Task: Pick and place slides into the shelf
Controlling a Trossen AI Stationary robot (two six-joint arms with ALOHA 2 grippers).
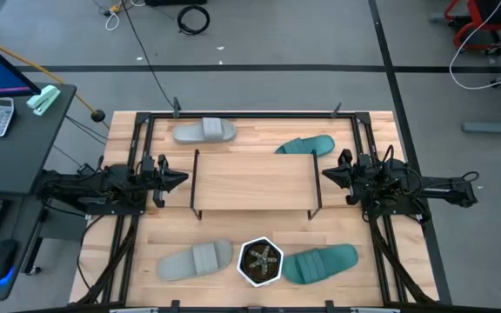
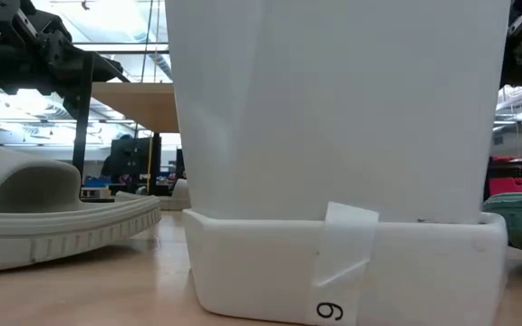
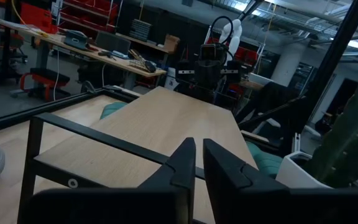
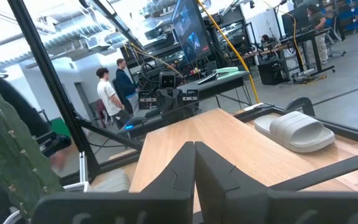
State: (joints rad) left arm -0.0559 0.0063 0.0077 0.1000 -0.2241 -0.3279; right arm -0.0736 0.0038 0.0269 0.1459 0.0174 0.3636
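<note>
— Starting left: where's the left gripper (image 1: 181, 179)?
— Beside the low wooden shelf with black metal legs (image 1: 252, 177), fingers slightly apart, seemingly empty.
— And the right gripper (image 1: 327, 173)?
— Closed, empty. Grey and teal rubber slides (image 1: 205, 132) lie around the shelf.

Even overhead lighting is illuminating the table (image 1: 233, 235) brightly; shadows are staying soft. The near white pot (image 2: 343, 154) is appearing fairly sharp, not overexposed.
</note>
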